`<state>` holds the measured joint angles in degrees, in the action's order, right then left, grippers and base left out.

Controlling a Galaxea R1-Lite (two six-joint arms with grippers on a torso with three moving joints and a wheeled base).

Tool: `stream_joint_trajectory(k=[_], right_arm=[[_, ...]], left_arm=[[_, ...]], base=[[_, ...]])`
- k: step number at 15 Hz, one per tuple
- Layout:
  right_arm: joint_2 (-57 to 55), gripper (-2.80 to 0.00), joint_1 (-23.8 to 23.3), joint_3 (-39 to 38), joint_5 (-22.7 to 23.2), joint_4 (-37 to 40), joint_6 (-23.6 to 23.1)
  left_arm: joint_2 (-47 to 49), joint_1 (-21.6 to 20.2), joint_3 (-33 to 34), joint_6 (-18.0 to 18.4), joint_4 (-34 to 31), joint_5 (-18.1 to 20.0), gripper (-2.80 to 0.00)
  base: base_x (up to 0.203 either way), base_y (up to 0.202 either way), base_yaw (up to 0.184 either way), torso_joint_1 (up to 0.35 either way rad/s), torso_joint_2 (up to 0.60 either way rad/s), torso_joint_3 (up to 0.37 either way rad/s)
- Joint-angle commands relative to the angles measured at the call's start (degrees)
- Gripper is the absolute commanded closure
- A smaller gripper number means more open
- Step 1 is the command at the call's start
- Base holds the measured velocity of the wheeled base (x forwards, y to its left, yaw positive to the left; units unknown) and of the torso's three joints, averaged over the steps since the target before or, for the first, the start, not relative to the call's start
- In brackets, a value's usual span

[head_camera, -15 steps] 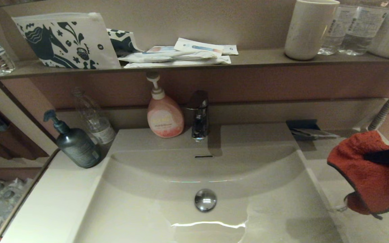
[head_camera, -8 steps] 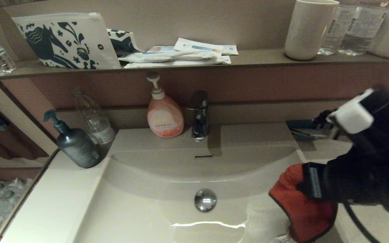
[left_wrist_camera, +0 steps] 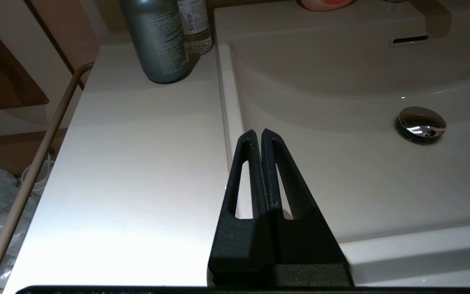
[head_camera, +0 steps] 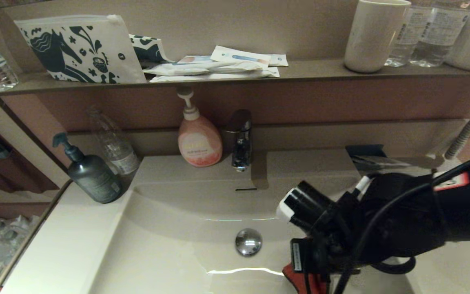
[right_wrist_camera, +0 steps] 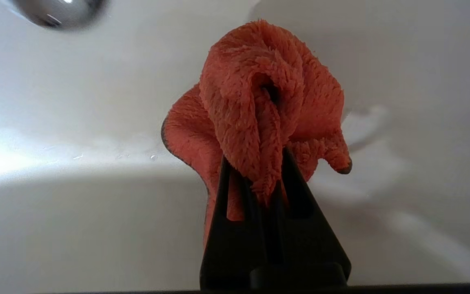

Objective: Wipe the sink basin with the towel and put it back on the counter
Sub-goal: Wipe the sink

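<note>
The off-white sink basin (head_camera: 178, 245) fills the middle of the head view, with its chrome drain stopper (head_camera: 248, 241) and overflow slot (head_camera: 246, 189). My right arm (head_camera: 382, 228) reaches into the basin's right front part. My right gripper (right_wrist_camera: 255, 163) is shut on the bunched red-orange towel (right_wrist_camera: 259, 102), which hangs just over the basin floor (right_wrist_camera: 76, 122). In the head view only a red corner of the towel (head_camera: 300, 282) peeks out under the wrist. My left gripper (left_wrist_camera: 258, 134) is shut and empty, over the left counter (left_wrist_camera: 137, 163) at the basin's rim.
A pink soap pump (head_camera: 199, 141) and the faucet (head_camera: 240, 139) stand behind the basin. A dark pump bottle (head_camera: 92, 173) and a clear bottle (head_camera: 112, 141) stand at the back left. A dark tray (head_camera: 371, 157) lies on the right counter (head_camera: 455, 265). The brown shelf (head_camera: 300, 71) holds cups and packets.
My right arm has swung left and down from over the right counter into the basin, carrying the towel with it. The left arm has not moved.
</note>
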<state>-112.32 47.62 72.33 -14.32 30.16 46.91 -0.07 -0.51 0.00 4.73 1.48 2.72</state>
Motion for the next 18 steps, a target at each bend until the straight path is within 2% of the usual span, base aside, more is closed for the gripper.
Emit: stream_joint_trajectory(k=[1, 4, 9, 14, 18], right_arm=[[-7.07, 0.00, 0.74, 0.07, -0.06, -1.73, 0.28], [-12.03, 0.00, 1.15, 0.67, 0.31, -7.74, 0.18], [-18.77, 0.00, 3.43, 7.53, 3.52, -8.37, 0.20], [-24.47, 0.00, 9.48, 17.81, 4.52, -9.19, -0.25], [-29.74, 0.00, 12.16, 28.51, 4.65, -9.24, -1.84]], left_arm=[[0.07, -0.02, 0.00, 0.02, 0.02, 0.01, 0.00], [0.07, -0.02, 0.00, 0.02, 0.02, 0.01, 0.00], [0.07, -0.02, 0.00, 0.02, 0.02, 0.01, 0.00], [0.07, -0.02, 0.00, 0.02, 0.02, 0.01, 0.00], [0.07, -0.02, 0.00, 0.02, 0.02, 0.01, 0.00]], base=[[0.000, 0.000, 0.000, 0.000, 0.00, 0.000], [0.000, 0.000, 0.000, 0.000, 0.00, 0.000], [0.000, 0.000, 0.000, 0.000, 0.00, 0.000], [0.000, 0.000, 0.000, 0.000, 0.00, 0.000], [0.000, 0.000, 0.000, 0.000, 0.00, 0.000]])
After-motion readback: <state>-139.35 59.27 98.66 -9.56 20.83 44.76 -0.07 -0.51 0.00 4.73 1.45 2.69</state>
